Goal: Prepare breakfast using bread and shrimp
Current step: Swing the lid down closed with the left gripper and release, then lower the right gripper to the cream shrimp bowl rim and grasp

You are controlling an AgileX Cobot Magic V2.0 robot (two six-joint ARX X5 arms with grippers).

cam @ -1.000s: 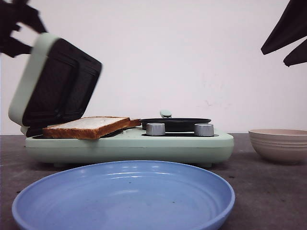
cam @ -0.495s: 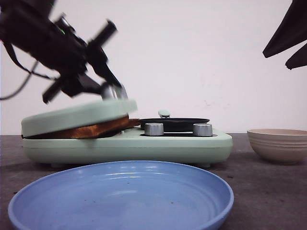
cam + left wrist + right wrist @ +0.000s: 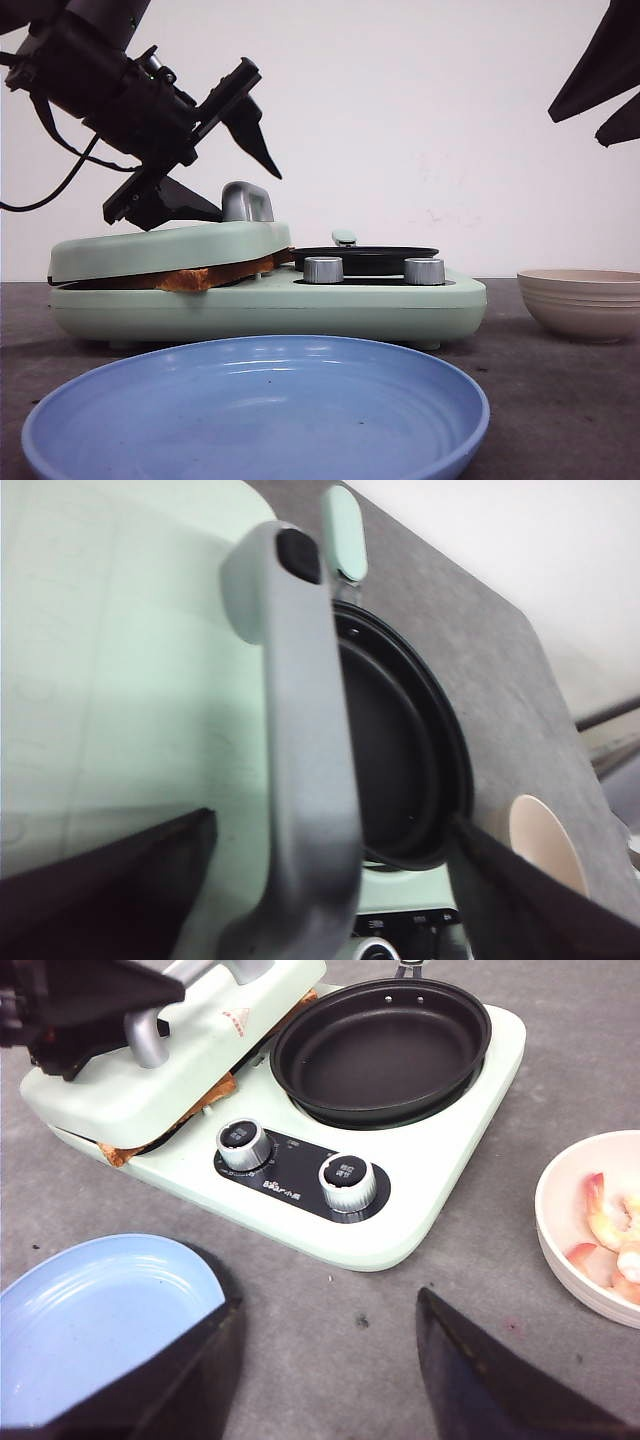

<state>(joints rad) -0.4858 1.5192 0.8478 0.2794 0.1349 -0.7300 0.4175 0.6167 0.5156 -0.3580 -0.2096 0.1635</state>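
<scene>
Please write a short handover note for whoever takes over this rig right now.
Left gripper: open, fingers either side of the lid handle, not gripping it.
Right gripper: open, empty, held above the table.
Bread: inside the sandwich maker, lid down, crust poking out.
Shrimp: in the beige bowl.
Frying pan and blue plate empty.
Left: cook shrimp, plate everything.
</scene>
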